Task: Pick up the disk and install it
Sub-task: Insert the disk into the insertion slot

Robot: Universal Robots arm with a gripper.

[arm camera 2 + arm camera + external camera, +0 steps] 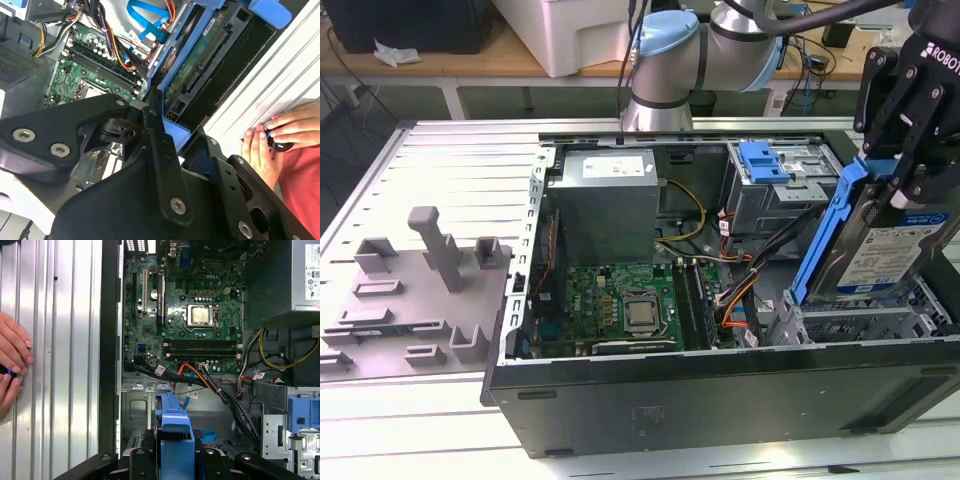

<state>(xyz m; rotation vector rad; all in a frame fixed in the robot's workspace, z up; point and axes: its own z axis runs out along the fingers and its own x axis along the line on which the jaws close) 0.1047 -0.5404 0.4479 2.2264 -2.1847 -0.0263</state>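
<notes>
My black gripper (902, 180) is shut on the disk (898, 250), a silver drive with a white-and-blue label in a blue carrier bracket (827, 235). I hold it tilted, steeply on edge, at the exterior view's right, over the metal drive cage (855, 322) of the open computer case (720, 385). In the second wrist view the disk (200, 55) shows its green circuit-board side beyond the gripper (172, 131). In the first wrist view the blue carrier's edge (174, 427) juts out between the fingers of the gripper (175, 457), above the cage floor.
Inside the case lie the motherboard (620, 300), power supply (605, 190), loose cables (740, 290) and another blue carrier (765, 160) in the far bay. A grey fixture plate (420, 290) sits at the exterior view's left. A person's hands (12, 357) rest on the ribbed table beside the case.
</notes>
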